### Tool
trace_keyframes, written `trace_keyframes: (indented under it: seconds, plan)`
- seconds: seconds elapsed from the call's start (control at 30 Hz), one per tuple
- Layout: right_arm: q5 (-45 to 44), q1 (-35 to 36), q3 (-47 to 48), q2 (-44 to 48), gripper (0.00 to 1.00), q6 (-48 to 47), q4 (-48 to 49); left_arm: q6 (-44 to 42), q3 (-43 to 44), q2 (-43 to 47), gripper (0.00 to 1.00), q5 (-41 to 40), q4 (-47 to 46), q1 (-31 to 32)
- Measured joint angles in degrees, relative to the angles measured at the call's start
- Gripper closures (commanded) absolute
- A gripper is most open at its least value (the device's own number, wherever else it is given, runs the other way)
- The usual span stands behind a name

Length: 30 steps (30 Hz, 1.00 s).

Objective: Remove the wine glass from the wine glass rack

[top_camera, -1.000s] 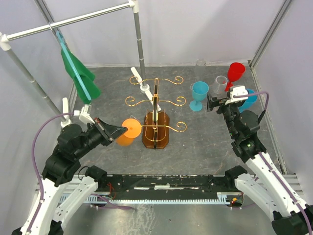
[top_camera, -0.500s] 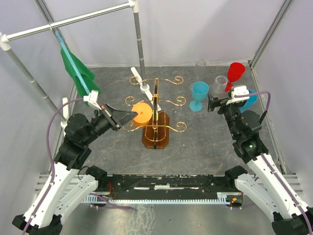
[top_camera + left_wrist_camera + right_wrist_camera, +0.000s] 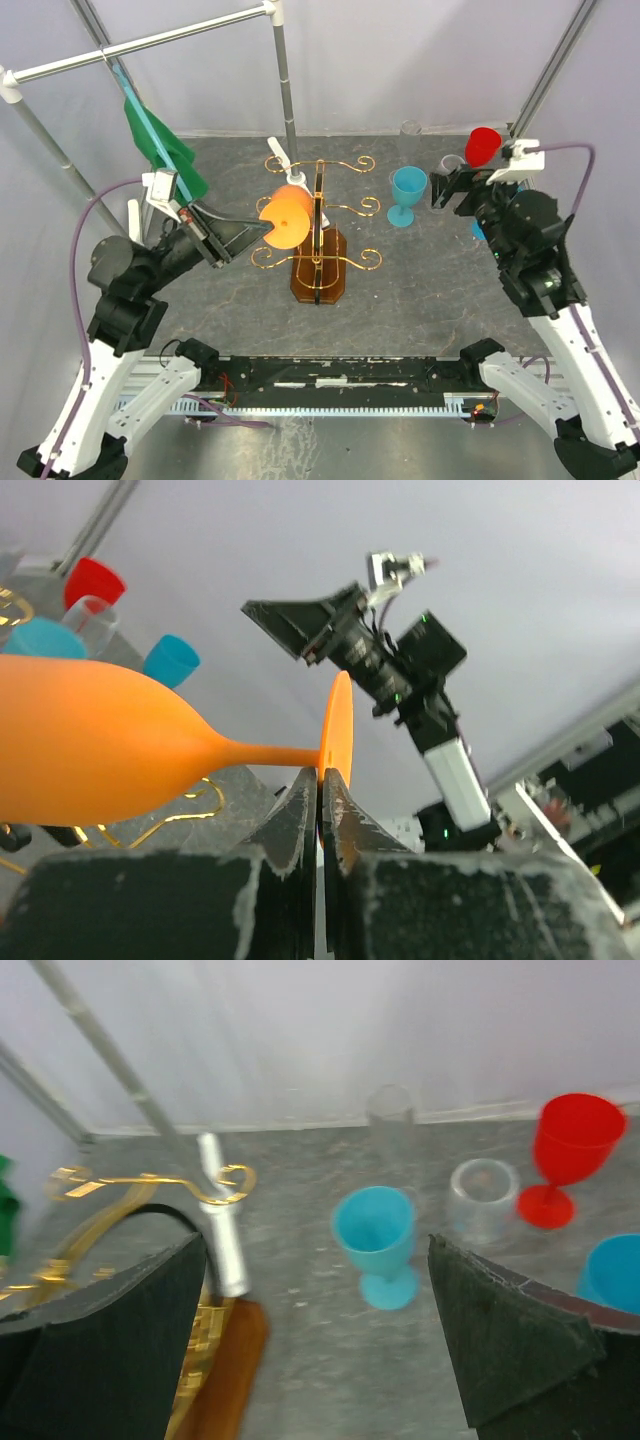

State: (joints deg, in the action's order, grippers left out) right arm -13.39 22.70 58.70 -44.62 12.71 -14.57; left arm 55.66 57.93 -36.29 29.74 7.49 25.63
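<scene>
**A:** Status of the wine glass (image 3: 285,218)?

**B:** Orange, held off the bench (image 3: 420,290) and tilted upside down. The bowl points down and toward the back of the bench, the foot up. The left hand (image 3: 321,778) is pinched tight on the edge of the round foot, jaws all but meeting with only that thin disc between them.

**A:** Clear of the rack?

**B:** Hard to say from above. The bowl sits just beside the gold upright, over the scroll arms on its left side, and I cannot tell whether it touches the wire.

**A:** And the right hand (image 3: 315,1260)?

**B:** Spread as wide as it goes, nothing in it, hanging over the far right of the bench, well apart from the rack. Its camera looks down on a blue glass (image 3: 375,1230), a clear glass (image 3: 482,1200) and a red glass (image 3: 575,1140), all standing upright.
</scene>
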Motion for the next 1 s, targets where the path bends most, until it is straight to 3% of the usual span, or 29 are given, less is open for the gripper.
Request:
trace_keyframes:
  seconds: [0.13,0.3,0.5,0.67,0.8,1.0]
  plan:
    - [6.29,-0.02,11.89,-2.80,0.00,12.94,-10.80,-4.50,2.47,0.33,0.97,5.27,-3.19,0.00]
    - [23.80,-0.11,14.88,-5.70,0.00,32.50,-14.16,-11.04,4.48,-2.75,0.97,12.07,-4.92,0.00]
    - [42.99,-0.09,-1.75,-9.55,0.00,63.47,0.20,-20.24,5.49,-6.27,0.97,15.04,-1.64,0.00]
    - [47.91,1.03,-12.57,-10.86,0.00,84.70,14.64,-24.57,6.73,-7.56,0.97,17.22,-0.20,0.00]
    - [48.76,2.78,-13.46,-10.91,0.00,93.81,20.26,-26.82,8.28,-8.63,0.97,18.58,-0.28,0.00]
    - [49.42,3.98,-8.46,-11.28,0.00,99.49,22.29,-27.12,8.57,-10.08,0.97,20.57,-2.97,0.00]
